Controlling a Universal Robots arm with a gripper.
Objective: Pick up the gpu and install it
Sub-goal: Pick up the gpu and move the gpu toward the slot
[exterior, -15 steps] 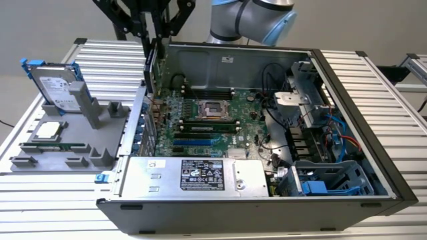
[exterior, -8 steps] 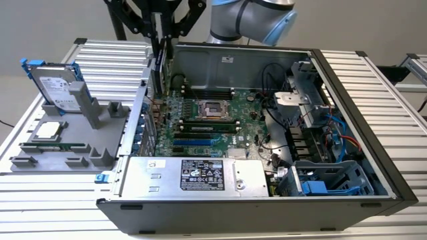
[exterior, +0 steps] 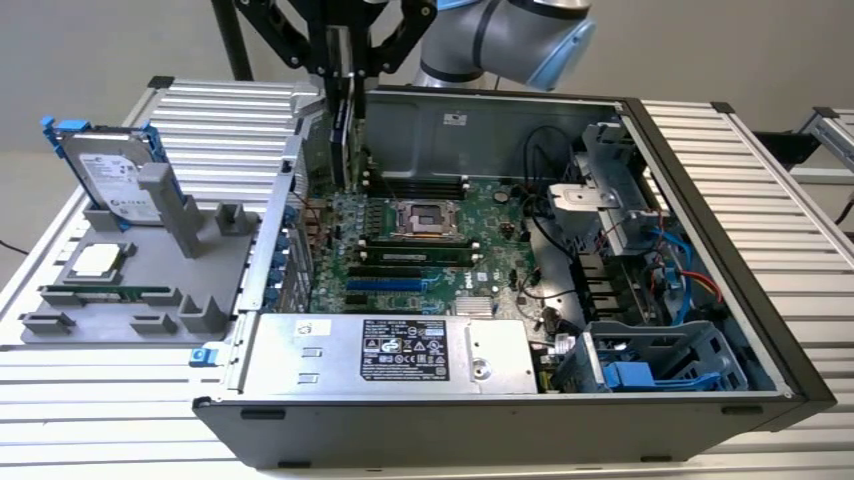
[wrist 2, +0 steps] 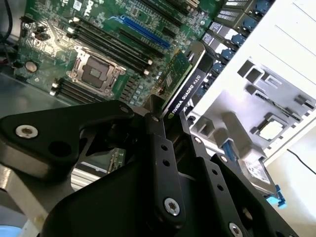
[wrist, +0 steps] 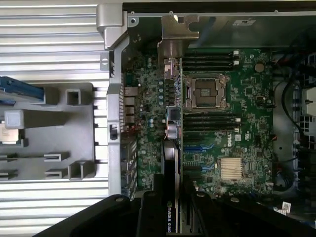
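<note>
As exterior view has it, gripper (exterior: 350, 70) poised over open case (exterior: 467, 430), gpu (exterior: 350, 135) hanging edge-down above motherboard (exterior: 334, 250); second wrist view: fingers (wrist 2: 159, 138) pinching gpu across its flat faces; first wrist view: card edge-on over board; likely light, stiff, fragile; clamp near top edge, clear of contacts.

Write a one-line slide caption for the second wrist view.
The black tool grips the flat green circuit-board card with black cooler edge-on over the green motherboard.
</note>
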